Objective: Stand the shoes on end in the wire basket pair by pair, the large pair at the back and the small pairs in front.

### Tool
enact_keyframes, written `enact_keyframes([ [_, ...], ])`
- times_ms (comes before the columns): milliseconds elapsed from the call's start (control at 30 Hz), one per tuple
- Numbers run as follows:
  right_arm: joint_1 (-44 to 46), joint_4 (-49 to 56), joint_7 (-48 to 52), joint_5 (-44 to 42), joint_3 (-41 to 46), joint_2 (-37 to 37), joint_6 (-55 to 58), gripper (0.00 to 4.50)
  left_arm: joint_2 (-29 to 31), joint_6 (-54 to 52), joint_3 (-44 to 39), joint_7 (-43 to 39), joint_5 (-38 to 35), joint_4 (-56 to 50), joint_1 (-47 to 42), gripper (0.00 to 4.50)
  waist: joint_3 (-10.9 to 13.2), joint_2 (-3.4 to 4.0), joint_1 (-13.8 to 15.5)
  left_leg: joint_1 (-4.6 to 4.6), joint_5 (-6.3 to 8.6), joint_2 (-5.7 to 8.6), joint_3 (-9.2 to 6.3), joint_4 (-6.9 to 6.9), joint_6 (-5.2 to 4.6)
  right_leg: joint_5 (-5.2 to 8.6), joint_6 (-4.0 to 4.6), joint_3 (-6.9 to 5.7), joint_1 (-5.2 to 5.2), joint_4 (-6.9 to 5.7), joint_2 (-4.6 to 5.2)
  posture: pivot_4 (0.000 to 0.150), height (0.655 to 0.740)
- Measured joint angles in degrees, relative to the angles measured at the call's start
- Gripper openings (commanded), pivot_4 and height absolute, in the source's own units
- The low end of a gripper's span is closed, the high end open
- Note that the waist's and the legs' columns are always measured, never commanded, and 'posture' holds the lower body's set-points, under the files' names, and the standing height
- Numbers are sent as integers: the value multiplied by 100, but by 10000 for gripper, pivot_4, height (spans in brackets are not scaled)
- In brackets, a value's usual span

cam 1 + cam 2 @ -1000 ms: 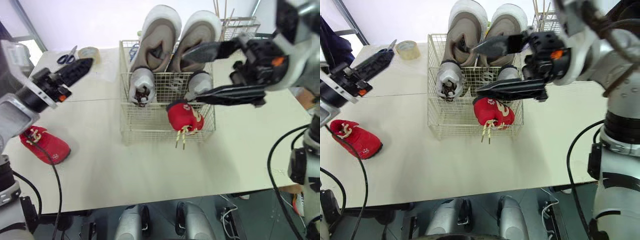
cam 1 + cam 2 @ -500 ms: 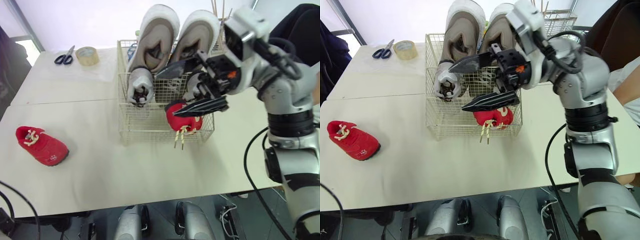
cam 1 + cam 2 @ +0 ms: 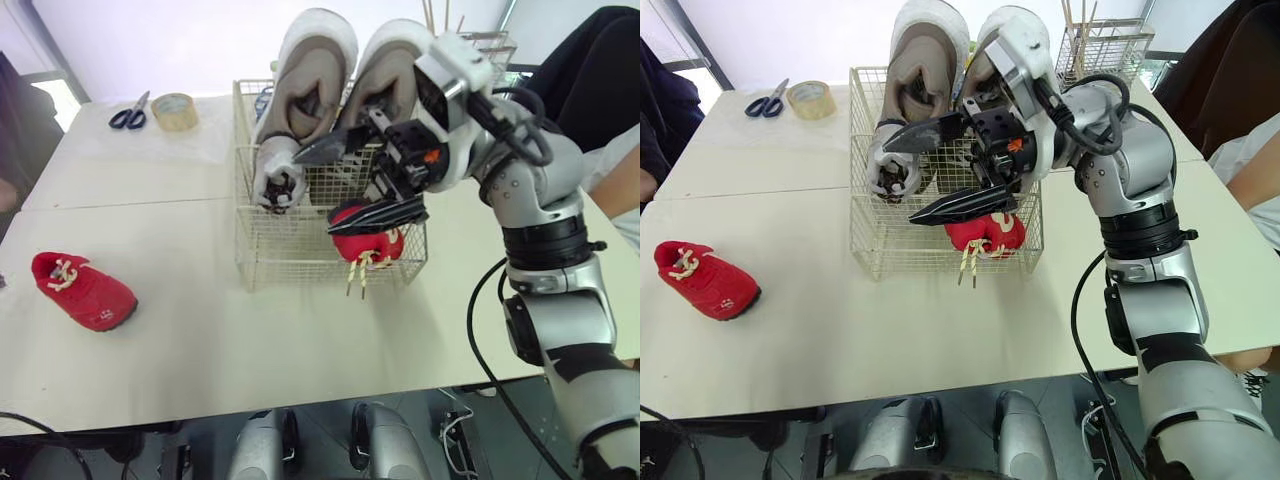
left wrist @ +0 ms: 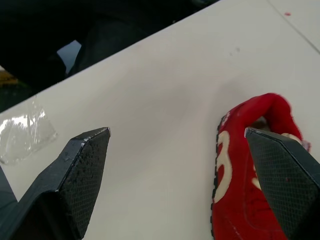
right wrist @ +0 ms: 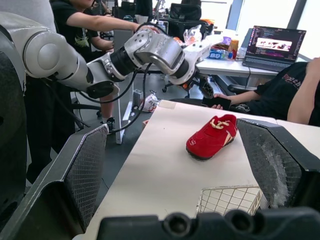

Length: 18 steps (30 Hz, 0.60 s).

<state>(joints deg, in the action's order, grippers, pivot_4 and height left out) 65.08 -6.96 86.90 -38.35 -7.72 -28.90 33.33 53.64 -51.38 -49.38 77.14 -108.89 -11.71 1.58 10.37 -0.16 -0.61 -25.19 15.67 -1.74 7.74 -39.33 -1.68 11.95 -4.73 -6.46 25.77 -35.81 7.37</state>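
Observation:
The wire basket (image 3: 262, 258) stands mid-table. A large beige pair (image 3: 318, 62) stands on end at its back. In front of that pair is a small grey shoe (image 3: 280, 172), and a red small shoe (image 3: 368, 240) hangs at the front right with its laces through the wire. My right gripper (image 3: 318, 190) is open over the basket, its lower finger just above that red shoe. The other red shoe (image 3: 84, 291) lies on the table at the far left. In the left wrist view my left gripper (image 4: 175, 132) is open just above this shoe (image 4: 240, 180).
Scissors (image 3: 128, 116) and a tape roll (image 3: 175, 104) lie at the table's back left. A second wire rack (image 3: 482, 48) stands behind the basket on the right. A person in black (image 3: 600, 80) sits at the right edge. Bare table (image 3: 250, 330) lies in front of the basket.
My left arm has dropped out of the head views toward the red shoe on the left. My right gripper has swung left and down over the basket's front, staying open.

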Motion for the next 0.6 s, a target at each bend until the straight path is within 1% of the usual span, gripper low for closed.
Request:
enact_keyframes([
  [67,-2,13,-24,3,0,0,10,44439,22,68,253,-403,168,313,-160,45000,0,0,3,0,-1,1,1,2,1,1,2,-2,1,-3,-3,1500,7400],
  [233,-31,240,-160,-3,7,-104,134,44439,144,53,918,-1450,912,1193,-759,45000,-1,-2,-17,-1,-3,-4,11,9,-1,-10,-18,-5,4,2,-34,1500,7400],
  [300,-87,383,-254,-9,30,-186,235,44439,149,22,1207,-1892,1256,1653,-1154,45000,-2,-3,-3,-1,-5,-9,12,9,-2,-10,-19,-6,3,2,-45,1500,7400],
  [400,-205,560,-362,-14,53,-292,341,44439,143,-92,1438,-2166,1594,2030,-1427,45000,-3,-5,-11,-1,-12,-9,12,9,-12,-11,-20,-4,3,1,-47,1500,7400],
  [600,-368,853,-593,-24,186,-514,524,44439,82,-346,1496,-2583,2272,2677,-1779,45000,-3,-5,-11,0,-15,-10,14,10,-15,-10,-21,-4,4,-4,-48,1500,7400],
])
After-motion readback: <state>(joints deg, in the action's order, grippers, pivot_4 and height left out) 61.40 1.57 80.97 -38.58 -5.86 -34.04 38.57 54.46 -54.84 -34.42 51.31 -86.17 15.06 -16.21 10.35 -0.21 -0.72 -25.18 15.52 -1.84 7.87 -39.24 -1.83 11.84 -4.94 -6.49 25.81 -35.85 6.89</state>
